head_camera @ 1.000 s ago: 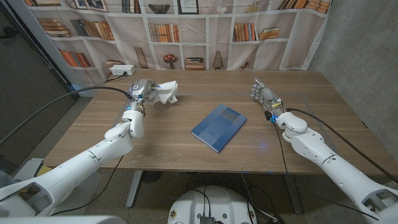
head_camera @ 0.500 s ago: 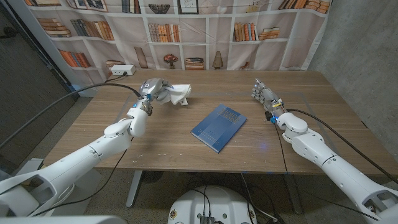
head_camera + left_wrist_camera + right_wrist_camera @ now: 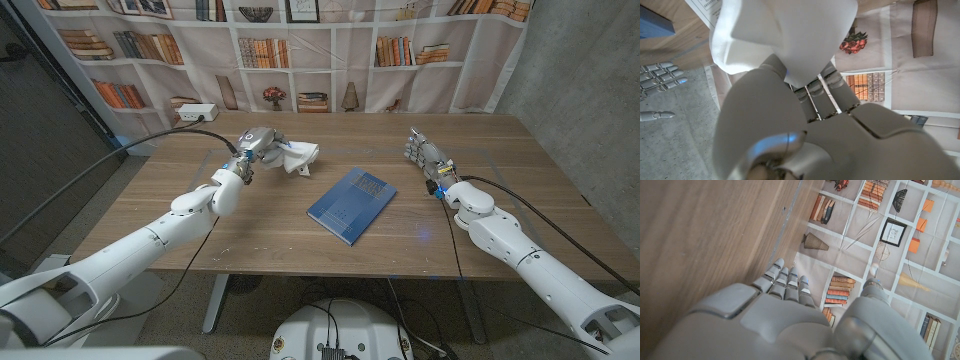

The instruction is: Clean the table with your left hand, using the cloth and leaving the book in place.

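My left hand (image 3: 259,141) grips the white cloth (image 3: 300,156), fingers closed over one end while the rest spills out to the right in soft, crumpled folds above the wood. In the left wrist view the cloth (image 3: 785,35) bulges pale and smooth over my grey fingers (image 3: 832,90). The hand sits at the far left-centre of the table (image 3: 250,225), my left arm reaching out long and low from the near left corner.

The blue book (image 3: 351,205) lies flat near the table's middle, a thin rectangle turned at an angle, its far corner to the right of the cloth and apart from it. A strip of bare wood grain runs between cloth and book, and more open wood lies to the left of my arm and along the near edge.

My right hand (image 3: 421,148) stands at the far right with fingers straight and close together, holding nothing, well apart from the book. The right wrist view shows those fingers (image 3: 785,282) extended beside plain wood planking.
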Robot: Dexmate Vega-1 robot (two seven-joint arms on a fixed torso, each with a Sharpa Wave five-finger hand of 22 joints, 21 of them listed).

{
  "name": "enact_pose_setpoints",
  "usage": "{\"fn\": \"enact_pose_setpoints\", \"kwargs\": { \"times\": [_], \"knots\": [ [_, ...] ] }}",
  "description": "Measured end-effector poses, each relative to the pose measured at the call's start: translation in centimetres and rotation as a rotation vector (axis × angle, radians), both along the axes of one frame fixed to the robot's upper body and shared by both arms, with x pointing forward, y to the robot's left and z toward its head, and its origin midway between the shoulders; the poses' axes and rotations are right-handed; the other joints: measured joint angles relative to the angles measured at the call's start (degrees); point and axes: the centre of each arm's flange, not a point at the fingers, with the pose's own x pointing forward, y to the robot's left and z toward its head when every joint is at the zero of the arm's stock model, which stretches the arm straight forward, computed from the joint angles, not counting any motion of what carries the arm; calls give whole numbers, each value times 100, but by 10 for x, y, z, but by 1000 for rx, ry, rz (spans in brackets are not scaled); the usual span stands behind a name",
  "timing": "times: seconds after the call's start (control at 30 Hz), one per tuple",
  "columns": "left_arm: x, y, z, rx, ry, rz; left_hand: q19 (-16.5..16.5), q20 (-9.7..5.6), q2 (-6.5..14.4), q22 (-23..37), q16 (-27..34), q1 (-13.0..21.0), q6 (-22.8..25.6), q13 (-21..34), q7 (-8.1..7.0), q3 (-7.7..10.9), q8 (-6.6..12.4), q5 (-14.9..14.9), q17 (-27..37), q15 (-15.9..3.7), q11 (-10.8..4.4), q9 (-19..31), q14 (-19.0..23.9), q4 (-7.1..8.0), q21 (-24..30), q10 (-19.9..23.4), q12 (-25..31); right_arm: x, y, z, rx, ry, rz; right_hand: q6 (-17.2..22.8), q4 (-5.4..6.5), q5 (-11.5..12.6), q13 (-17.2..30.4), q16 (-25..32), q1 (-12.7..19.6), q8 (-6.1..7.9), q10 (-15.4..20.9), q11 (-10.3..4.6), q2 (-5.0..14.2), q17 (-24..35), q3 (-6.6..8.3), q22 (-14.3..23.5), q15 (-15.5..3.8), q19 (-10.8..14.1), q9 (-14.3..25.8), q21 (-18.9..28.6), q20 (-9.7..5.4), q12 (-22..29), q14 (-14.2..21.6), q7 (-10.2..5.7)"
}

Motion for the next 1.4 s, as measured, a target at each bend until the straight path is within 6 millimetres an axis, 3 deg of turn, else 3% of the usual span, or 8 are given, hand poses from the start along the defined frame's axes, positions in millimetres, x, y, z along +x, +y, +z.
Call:
{"fn": "enact_pose_setpoints", "kwargs": {
  "times": [0.77,1.4],
  "knots": [
    [33,-33,-39,-20,19,-48,-30,32,-1,-1,0,-28,11,79,-29,25,21,0,-1,0,-30,-34,1,-26,-44,31,-45,-8,-9,0,-1,-3,-23,63,-16,0,0,0,0,0,32,31,0,0,-16,0,-3,64,0,-49,21,0,3,1],
    [36,-42,-56,25,100,-4,-62,64,-2,-5,0,-28,44,105,4,71,42,-1,-4,0,21,-62,1,-24,-46,80,-68,-9,-10,1,-9,2,-23,62,-15,0,0,0,23,0,54,10,23,0,-16,0,0,63,0,-83,21,0,7,1]
  ]
}}
